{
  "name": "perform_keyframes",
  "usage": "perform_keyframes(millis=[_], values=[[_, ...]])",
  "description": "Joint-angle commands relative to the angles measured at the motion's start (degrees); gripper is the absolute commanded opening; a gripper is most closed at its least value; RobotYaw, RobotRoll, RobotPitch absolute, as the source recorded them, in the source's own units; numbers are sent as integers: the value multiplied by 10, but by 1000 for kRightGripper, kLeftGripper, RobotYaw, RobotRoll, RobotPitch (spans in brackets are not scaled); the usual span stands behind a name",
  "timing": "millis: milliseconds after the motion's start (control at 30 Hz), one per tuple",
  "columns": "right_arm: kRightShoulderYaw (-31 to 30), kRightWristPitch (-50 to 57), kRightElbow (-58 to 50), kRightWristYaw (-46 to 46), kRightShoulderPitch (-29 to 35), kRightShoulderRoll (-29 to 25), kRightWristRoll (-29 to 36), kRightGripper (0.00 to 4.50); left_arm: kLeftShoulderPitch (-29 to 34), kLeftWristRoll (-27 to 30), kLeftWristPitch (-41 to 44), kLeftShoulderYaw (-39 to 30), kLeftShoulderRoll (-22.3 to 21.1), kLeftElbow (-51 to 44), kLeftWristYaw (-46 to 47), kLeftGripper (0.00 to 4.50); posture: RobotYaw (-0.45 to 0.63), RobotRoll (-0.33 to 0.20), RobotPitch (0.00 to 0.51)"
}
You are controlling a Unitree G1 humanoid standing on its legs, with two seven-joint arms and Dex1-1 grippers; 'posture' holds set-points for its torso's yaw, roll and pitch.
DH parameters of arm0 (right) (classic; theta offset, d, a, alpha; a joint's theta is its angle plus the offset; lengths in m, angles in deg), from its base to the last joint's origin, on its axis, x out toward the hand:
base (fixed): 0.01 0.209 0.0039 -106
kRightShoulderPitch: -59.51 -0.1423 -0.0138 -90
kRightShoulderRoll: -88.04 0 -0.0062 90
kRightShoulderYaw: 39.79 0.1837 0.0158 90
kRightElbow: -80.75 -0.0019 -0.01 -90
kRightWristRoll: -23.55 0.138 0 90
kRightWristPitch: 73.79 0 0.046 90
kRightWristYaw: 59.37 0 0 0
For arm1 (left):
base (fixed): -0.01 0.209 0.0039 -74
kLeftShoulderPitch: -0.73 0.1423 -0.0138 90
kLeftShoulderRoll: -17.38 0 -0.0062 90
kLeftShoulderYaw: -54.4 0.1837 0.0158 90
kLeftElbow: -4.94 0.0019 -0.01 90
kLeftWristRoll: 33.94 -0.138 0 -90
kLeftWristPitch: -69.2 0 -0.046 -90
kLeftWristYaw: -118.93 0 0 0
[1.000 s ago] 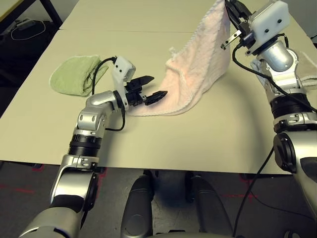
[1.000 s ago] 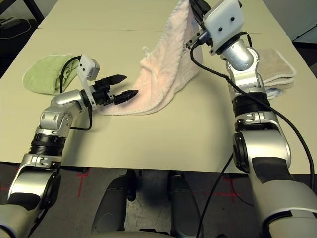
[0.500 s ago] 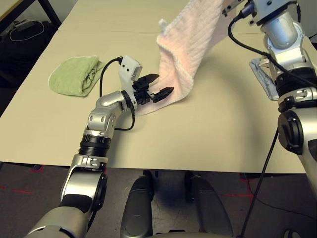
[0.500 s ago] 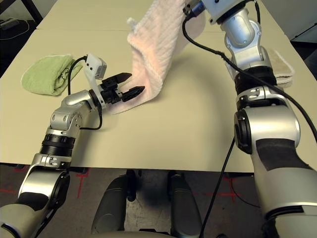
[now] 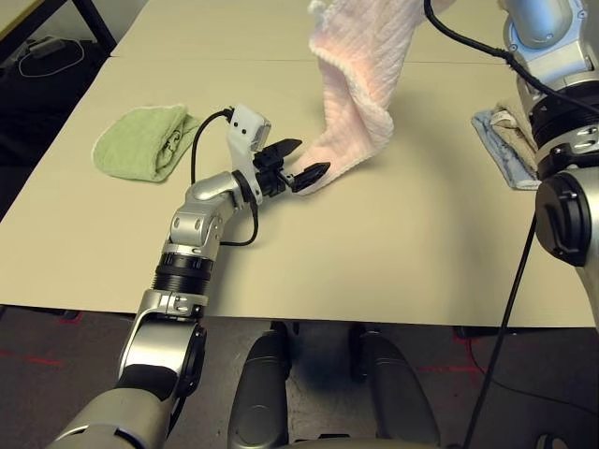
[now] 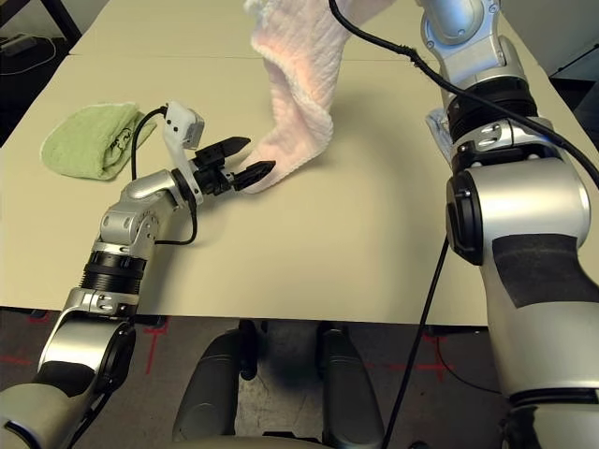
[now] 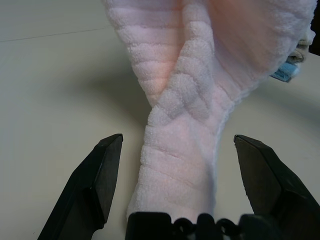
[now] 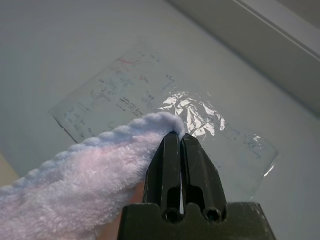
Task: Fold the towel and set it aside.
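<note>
The pale pink towel hangs in a long drape from above the picture's top edge, and its lowest corner rests on the table. My right gripper is shut on the towel's upper edge, high above the table. My left gripper stands open at table height, and the resting corner lies between its two black fingers without either touching it.
A rumpled green towel lies at the left of the beige table. A folded beige towel on a blue cloth sits at the right edge. A seam crosses the table at the back.
My right arm has lifted the towel higher, out past the top edge, so most of it has come off the table. My left gripper moved a little toward the trailing corner, still open.
</note>
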Motion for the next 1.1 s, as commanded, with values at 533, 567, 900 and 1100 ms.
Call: perform_keyframes(millis=[533, 567, 900, 1100], values=[[37, -17, 8, 16, -84, -31, 65, 16, 10, -2, 0, 8, 5, 8, -5, 4500, 61, 0, 205], [37, -17, 10, 15, -90, -33, 65, 16, 11, -3, 1, 8, 5, 8, -5, 4500, 61, 0, 205], [27, -13, 23, 36, -72, -26, 66, 16, 16, 1, 13, 9, 3, -4, -7, 4500, 61, 0, 213], [34, 1, 7, 111, -5, 13, 105, 16, -2, 10, 27, 4, 4, -17, -7, 4500, 64, 0, 216]])
